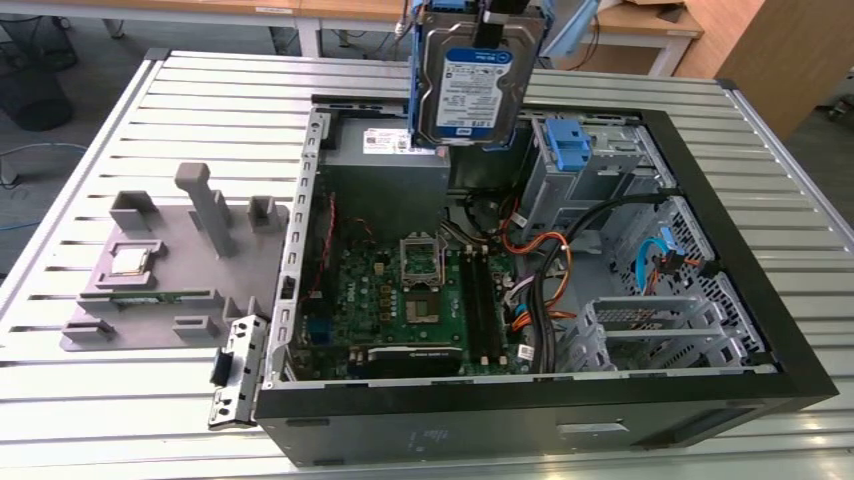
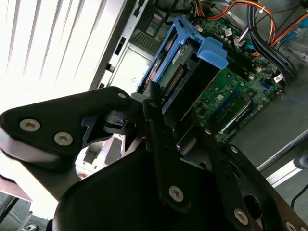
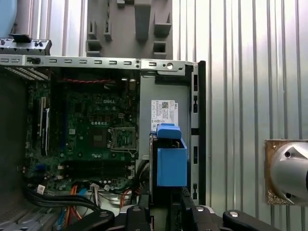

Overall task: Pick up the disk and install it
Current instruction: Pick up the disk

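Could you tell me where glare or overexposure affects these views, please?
Second wrist view: the ribbed metal table blows out to white, while the silver rectangular hard drive in its blue plastic bracket looks dim. Exterior view: even light. First wrist view: sheen on that table.

There is one disk [image 1: 474, 85], one gripper [image 3: 166, 211], one open computer case [image 1: 534, 405] holding one green motherboard [image 1: 360, 290], one grey metal box [image 1: 387, 165] and one blue latch [image 1: 567, 150], one grey holder plate [image 1: 147, 290], one loose bracket [image 1: 234, 370], and one slatted metal table [image 1: 80, 420].
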